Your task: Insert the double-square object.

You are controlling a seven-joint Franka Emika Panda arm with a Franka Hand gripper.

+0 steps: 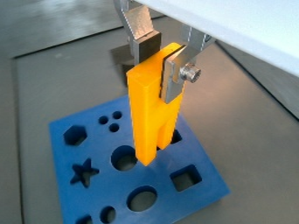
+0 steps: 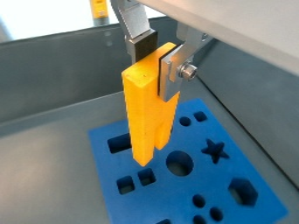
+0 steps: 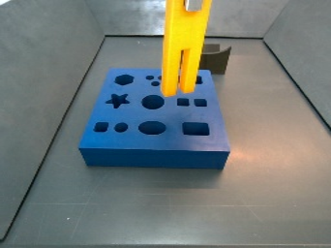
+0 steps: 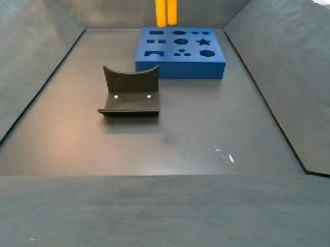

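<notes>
My pincer (image 1: 160,54) grips the upper end of the double-square object (image 1: 153,103), holding it upright above the blue block (image 3: 153,118), its prongs just over the cutouts; the fixture (image 4: 129,93) stands close by on the table (image 4: 168,135).

No readable text, labels, brands or numbers appear on anything in any of these views.
</notes>
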